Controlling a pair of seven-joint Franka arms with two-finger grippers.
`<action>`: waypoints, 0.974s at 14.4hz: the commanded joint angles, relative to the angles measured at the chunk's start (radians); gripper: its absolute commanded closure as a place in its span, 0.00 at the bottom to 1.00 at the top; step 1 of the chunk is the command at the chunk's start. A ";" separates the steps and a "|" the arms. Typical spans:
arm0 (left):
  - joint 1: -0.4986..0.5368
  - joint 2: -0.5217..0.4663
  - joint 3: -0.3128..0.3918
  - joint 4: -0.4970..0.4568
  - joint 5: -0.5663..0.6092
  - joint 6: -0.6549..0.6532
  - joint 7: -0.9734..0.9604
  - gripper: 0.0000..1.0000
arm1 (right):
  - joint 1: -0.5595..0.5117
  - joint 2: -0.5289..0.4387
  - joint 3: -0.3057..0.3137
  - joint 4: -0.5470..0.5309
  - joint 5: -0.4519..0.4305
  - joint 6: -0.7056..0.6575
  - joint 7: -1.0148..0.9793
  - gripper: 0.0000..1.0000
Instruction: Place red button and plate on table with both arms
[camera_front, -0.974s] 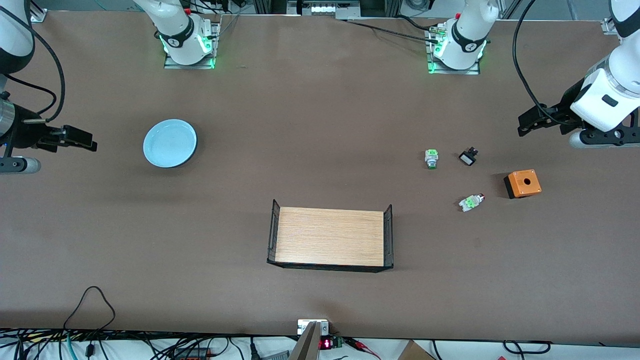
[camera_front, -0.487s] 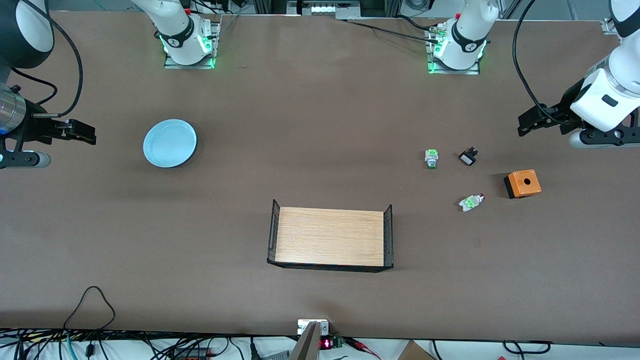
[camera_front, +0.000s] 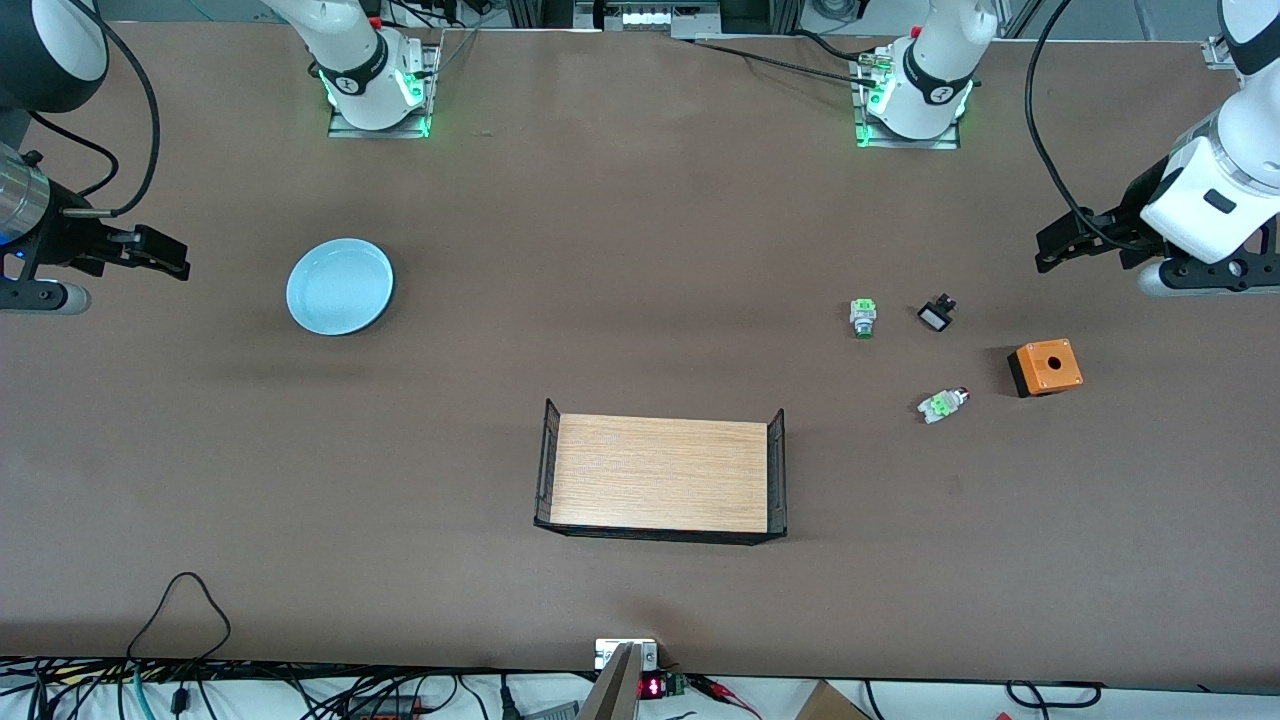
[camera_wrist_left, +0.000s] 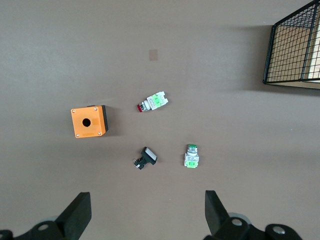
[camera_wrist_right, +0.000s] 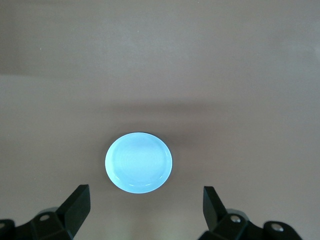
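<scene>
Red button: the red button (camera_front: 942, 405) lies on its side on the table (camera_front: 640, 250) toward the left arm's end, nearer the front camera than the green-ended button (camera_front: 863, 317) and the black switch (camera_front: 936, 315), beside the orange box (camera_front: 1046, 367).
Plate: the plate (camera_front: 340, 286) sits flat toward the right arm's end, well apart from the wooden shelf (camera_front: 660, 473).
Left gripper: the left gripper (camera_wrist_left: 147, 217) hangs high with jaws spread wide and nothing between them.
Right gripper: the right gripper (camera_wrist_right: 145, 212) hovers near the plate, jaws likewise spread and empty.
Advice: likely best to centre over the button's pale body, fingers across its short width; take the plate by its raised rim.
</scene>
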 joint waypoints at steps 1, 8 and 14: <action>-0.004 0.012 0.000 0.028 0.025 -0.020 0.009 0.00 | 0.003 -0.017 0.001 -0.022 0.019 0.023 0.019 0.00; -0.005 0.012 0.000 0.028 0.025 -0.020 0.009 0.00 | 0.002 -0.005 0.001 0.044 0.016 0.014 0.004 0.00; -0.004 0.012 0.000 0.028 0.025 -0.020 0.009 0.00 | -0.003 -0.013 -0.004 0.064 0.017 -0.022 -0.005 0.00</action>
